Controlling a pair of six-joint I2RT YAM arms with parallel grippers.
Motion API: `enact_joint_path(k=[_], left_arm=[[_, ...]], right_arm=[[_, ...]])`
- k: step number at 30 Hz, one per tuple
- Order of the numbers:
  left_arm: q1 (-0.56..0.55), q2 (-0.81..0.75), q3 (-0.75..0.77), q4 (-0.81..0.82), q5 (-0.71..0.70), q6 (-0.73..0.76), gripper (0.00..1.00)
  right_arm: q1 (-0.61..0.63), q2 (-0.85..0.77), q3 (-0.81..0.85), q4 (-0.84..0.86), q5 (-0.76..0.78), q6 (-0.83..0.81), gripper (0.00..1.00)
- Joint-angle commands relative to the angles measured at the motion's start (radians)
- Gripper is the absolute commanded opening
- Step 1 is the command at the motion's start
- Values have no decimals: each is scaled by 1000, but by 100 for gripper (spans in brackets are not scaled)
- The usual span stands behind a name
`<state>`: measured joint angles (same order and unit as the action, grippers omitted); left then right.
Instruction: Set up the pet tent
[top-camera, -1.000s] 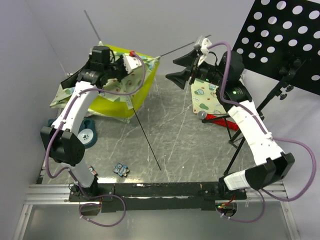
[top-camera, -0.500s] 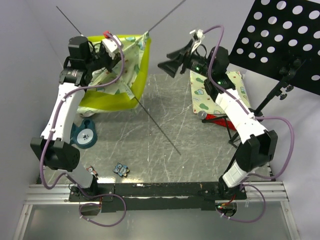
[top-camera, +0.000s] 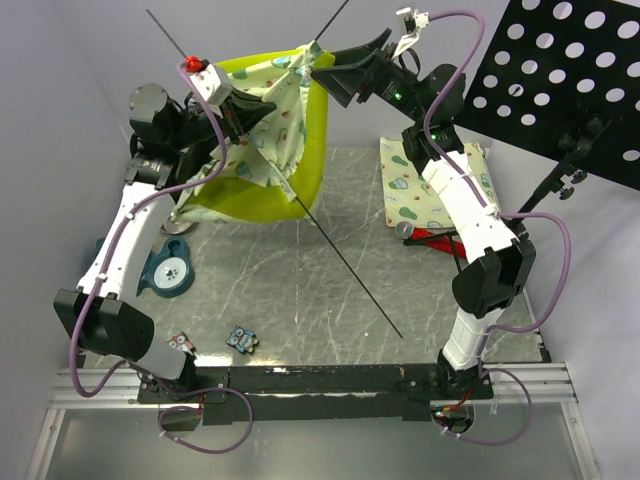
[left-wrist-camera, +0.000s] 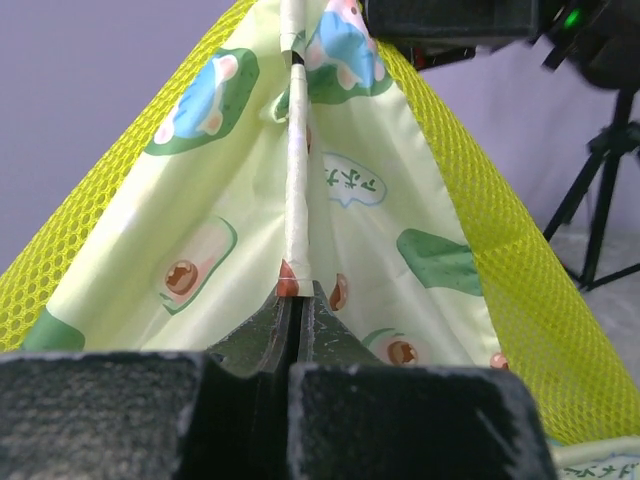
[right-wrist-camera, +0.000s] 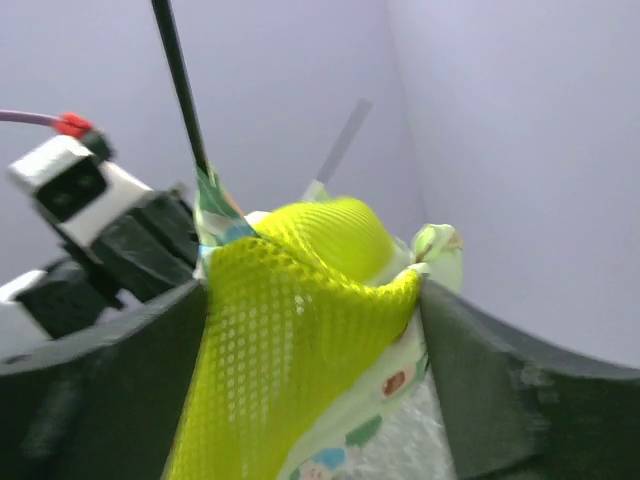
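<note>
The pet tent hangs off the table at the back, lime mesh and avocado print up. My left gripper is on its left side. In the left wrist view this gripper is shut on the lower end of the tent's pale pole sleeve. My right gripper stands at the tent's top right corner. Its jaws are wide open with the yellow mesh draped between them. A thin black pole runs from the tent's lower edge down across the table.
A flat printed mat lies at the right over a red item. A black perforated music stand fills the right rear. A teal pet bowl sits under the left arm, a small toy near the front.
Both arms have risen and the tent has come up off the table. My right gripper moved left onto the tent's top corner. The long pole swung with it.
</note>
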<state>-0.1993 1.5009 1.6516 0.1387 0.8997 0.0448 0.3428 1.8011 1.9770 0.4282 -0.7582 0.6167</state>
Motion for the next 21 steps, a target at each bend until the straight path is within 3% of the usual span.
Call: enact_joint_path(k=[1, 3, 5, 13, 16, 17, 21], left_arm=[[-32, 1, -15, 289, 54, -225, 1], [-45, 16, -27, 363, 51, -282, 1], [-54, 36, -35, 438, 44, -353, 1], [-80, 116, -140, 677, 2, -565, 1], [-94, 143, -147, 693, 13, -603, 1], [-94, 148, -151, 691, 22, -611, 7], [-48, 99, -213, 633, 74, -599, 51]], right_arm=[[10, 3, 46, 127, -79, 127, 73], [10, -8, 45, 148, -95, 138, 31], [10, -23, 48, 161, -104, 132, 1], [7, -104, 78, 110, -76, -24, 0], [5, -115, 100, 49, -76, -99, 0], [5, -127, 97, 26, -78, -124, 0], [4, -177, 65, -26, -66, -231, 0]])
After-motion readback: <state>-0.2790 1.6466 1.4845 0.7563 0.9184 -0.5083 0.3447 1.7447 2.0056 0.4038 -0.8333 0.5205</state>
